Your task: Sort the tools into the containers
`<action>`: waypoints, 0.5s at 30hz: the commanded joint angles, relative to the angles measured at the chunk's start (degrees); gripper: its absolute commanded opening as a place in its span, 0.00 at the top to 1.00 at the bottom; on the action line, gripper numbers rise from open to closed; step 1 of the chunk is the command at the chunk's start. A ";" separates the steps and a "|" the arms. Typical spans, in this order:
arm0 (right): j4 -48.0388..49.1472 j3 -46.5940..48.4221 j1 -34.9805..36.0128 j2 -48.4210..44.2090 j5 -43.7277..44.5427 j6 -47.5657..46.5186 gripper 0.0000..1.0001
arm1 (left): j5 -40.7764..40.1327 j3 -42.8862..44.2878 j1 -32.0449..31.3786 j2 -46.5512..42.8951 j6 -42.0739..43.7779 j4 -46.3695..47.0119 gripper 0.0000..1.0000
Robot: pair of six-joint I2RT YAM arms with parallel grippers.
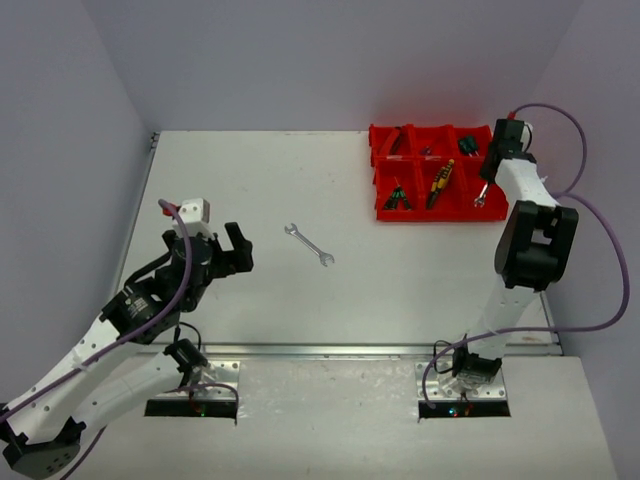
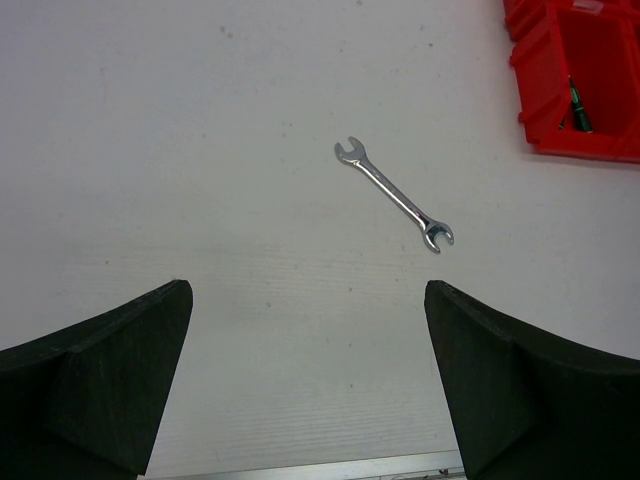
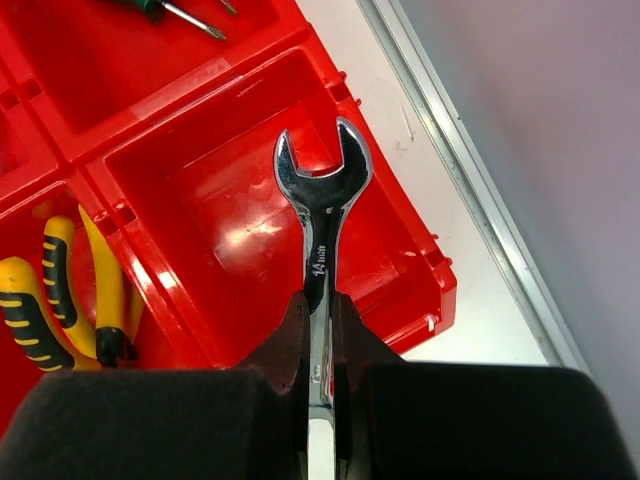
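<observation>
My right gripper is shut on a silver wrench, whose open end hangs over the empty near-right compartment of the red containers. From above, that wrench hangs at the right end of the containers. Yellow-handled pliers lie in the compartment to the left. A second silver wrench lies flat on the table, and it sits ahead of my open, empty left gripper.
Other compartments hold green-handled tools, yellow pliers and a screwdriver. The table's metal edge strip runs just right of the containers. A metal rail crosses the near edge.
</observation>
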 commanded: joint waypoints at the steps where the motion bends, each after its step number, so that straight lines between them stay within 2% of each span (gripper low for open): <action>1: 13.81 -3.68 -0.27 -4.50 1.35 1.42 1.00 | 0.13 -0.26 -0.24 -0.56 0.67 2.68 0.00; 11: 17.04 -3.96 -0.24 -1.27 0.19 1.27 0.98 | 0.22 -0.26 -0.24 0.10 0.69 2.77 0.00; 15: 16.40 -4.11 -0.33 -0.22 -0.18 2.05 0.66 | -0.02 -0.32 -0.33 -0.03 0.61 2.77 0.00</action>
